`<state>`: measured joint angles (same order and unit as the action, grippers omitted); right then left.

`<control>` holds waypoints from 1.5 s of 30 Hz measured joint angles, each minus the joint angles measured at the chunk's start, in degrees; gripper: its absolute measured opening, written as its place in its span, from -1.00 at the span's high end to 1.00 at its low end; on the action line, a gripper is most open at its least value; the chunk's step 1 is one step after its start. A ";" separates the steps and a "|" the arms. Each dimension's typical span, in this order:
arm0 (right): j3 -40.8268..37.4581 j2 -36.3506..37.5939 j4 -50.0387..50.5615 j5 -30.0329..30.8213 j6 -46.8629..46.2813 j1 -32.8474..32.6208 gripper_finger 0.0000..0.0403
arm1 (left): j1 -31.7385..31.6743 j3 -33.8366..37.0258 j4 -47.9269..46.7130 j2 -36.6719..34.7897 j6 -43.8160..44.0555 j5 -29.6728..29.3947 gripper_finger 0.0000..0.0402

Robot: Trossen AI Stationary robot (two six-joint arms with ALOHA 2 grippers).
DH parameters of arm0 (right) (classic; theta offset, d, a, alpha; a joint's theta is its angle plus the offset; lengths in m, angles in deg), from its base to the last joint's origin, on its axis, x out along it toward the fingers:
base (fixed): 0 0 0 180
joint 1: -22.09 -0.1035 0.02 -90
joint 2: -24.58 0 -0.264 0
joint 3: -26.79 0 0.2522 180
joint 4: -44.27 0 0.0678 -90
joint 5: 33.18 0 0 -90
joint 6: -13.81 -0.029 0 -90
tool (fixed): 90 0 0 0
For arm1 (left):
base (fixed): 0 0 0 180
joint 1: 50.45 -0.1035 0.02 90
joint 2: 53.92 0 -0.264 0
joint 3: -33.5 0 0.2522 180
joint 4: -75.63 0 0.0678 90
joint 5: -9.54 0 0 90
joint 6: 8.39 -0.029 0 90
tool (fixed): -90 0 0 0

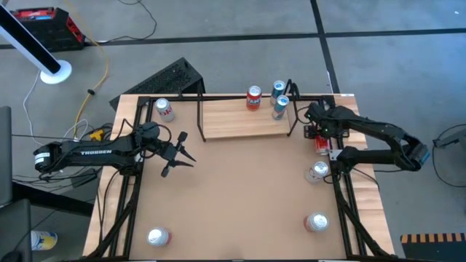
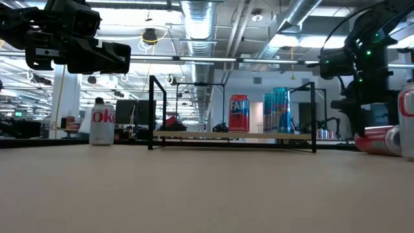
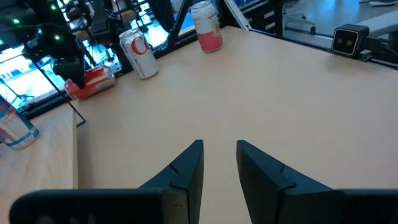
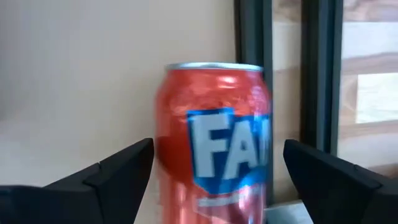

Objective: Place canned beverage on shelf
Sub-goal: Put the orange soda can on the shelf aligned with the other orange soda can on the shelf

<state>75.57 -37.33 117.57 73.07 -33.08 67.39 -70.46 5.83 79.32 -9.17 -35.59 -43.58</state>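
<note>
Right gripper (image 1: 320,138): hanging low just off the shelf's right end, jaws spread wide — a red can lies between them, and I can't see either finger touching it.
Red can (image 4: 214,140): on its side on the tabletop, its top toward the upper edge of the wrist camera's view, blue-and-white lettering facing up; it sits in the gap between the fingers (image 4: 118,168), a little closer to one side than the other, with the shelf's black upright just beyond it.
Shelf (image 1: 244,120): light-wood plank with thin black rod ends, past the right jaws; it carries a red can (image 1: 253,97) and two blue cans (image 1: 279,107), all standing upright toward its right half.
Left gripper (image 1: 177,153): held above the table on the left, well apart from the shelf, jaws drawn nearly together with a narrow slit between them — nothing in them.
Ahead of the left jaws: bare tabletop (image 3: 261,87), then two upright cans by the far edge and the lying red can beside the right arm.
Other cans: a white-and-red one (image 1: 163,109) stands behind the left jaws, off the shelf's left end.
</note>
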 joint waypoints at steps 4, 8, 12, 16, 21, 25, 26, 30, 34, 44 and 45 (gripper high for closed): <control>0.00 -0.25 -0.40 -2.62 0.71 -0.35 -0.85 | 0.00 0.00 0.02 0.00 -0.02 0.00 0.58; 0.00 -2.25 -0.32 -5.53 1.18 -1.44 -0.85 | 0.00 0.00 0.04 -0.01 -0.02 0.01 0.58; 0.02 -5.68 -0.44 -6.72 2.78 -3.27 -0.85 | 0.00 0.00 0.04 0.00 -0.02 0.00 0.58; 0.04 -9.28 -0.33 -6.87 5.41 -6.04 -0.83 | 0.00 0.00 0.04 0.00 -0.02 0.02 0.58; 0.18 -11.19 -0.35 -6.78 6.25 -8.35 -0.69 | 0.00 0.00 0.04 0.00 -0.04 0.01 0.58; 0.09 -10.31 0.87 -6.94 4.96 -9.43 -0.62 | 0.00 0.00 0.04 0.00 -0.04 0.01 0.58; -0.01 -9.77 1.49 -7.13 4.56 -9.65 -0.62 | 0.00 0.00 0.04 0.00 -0.04 0.01 0.58; 0.07 -6.27 1.33 -7.10 2.03 -10.54 -0.62 | 0.00 0.00 0.04 0.00 -0.04 0.02 0.58; 1.22 -2.46 3.26 -2.88 -1.58 -10.47 -0.62 | -0.02 -0.02 0.05 0.00 -0.04 0.04 0.58; 9.10 7.11 8.94 13.29 -1.20 -12.60 -0.62 | -0.02 -0.02 0.04 -0.01 -0.04 0.04 0.58; 10.39 8.13 8.37 14.70 0.12 -13.62 -0.62 | -0.01 -0.02 0.05 0.00 -0.04 0.04 0.58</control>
<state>85.97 -29.20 125.94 87.77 -32.96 53.76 -70.47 5.80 79.37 -9.17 -35.64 -43.53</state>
